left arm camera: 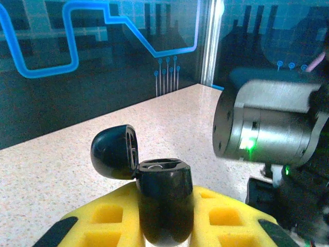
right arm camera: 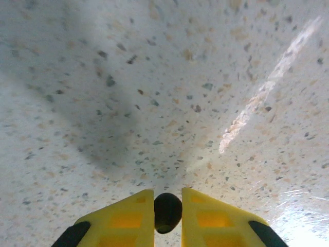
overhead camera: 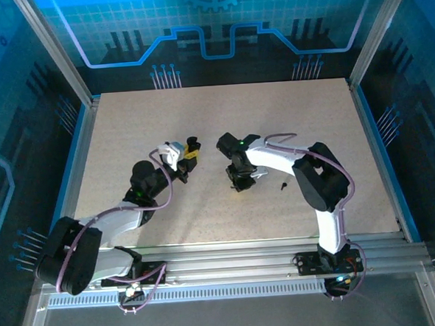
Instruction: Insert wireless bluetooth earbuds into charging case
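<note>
My left gripper [left arm camera: 165, 194] is shut on a black charging case [left arm camera: 164, 206], which stands upright between the yellow fingers [left arm camera: 108, 216]. Its round lid [left arm camera: 113, 152] is swung open to the left, and a pale metal part shows in the case's top. In the top view the left gripper [overhead camera: 190, 151] holds the case a little left of the table's middle. The right gripper [overhead camera: 239, 182] points down at the table, close to the right of it. In the right wrist view that gripper [right arm camera: 168, 199] is shut on a small black earbud [right arm camera: 167, 212] just above the speckled tabletop. Another black earbud [overhead camera: 283, 184] lies on the table further right.
The right arm's grey wrist housing [left arm camera: 267, 123], with its green light, hangs close to the right of the held case. The speckled beige table [overhead camera: 222, 111] is fenced by blue panels and metal posts [overhead camera: 55, 51]. Rails run along the near edge [overhead camera: 231, 269].
</note>
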Available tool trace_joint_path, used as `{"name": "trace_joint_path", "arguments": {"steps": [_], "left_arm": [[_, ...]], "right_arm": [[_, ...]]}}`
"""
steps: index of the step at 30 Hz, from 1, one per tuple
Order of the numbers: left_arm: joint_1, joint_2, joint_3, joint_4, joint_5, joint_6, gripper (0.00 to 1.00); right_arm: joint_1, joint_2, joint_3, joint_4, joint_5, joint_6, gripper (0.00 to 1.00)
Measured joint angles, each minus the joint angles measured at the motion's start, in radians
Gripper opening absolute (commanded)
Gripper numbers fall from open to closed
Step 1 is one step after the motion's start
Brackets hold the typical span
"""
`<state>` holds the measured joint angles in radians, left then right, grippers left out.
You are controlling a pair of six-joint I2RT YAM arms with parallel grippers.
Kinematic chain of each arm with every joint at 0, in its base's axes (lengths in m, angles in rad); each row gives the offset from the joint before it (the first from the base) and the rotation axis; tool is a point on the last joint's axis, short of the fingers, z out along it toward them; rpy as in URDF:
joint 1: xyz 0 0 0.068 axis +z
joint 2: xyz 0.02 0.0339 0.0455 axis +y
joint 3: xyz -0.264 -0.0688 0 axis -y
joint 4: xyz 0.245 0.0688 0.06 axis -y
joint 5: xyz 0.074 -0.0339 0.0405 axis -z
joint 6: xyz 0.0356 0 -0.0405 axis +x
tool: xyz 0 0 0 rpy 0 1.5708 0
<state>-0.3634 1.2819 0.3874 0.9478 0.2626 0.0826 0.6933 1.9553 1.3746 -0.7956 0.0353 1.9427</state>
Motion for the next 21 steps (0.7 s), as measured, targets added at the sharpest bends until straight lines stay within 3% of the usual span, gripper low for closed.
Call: {"name": "trace_joint_path", "arguments": {"steps": [10,21], "left_arm": [[-0.001,0.109,0.0,0.023,0.083,-0.029,0.16],[-0.052,0.208,0.0,0.091,0.146,-0.032,0.16]], "right_arm": [[-0.003,-0.155,-0.04,-0.007,0.142,-0.144,0.16],[-0.027,-0.291,-0.085,0.087,0.301,-0.474,0.17]]}}
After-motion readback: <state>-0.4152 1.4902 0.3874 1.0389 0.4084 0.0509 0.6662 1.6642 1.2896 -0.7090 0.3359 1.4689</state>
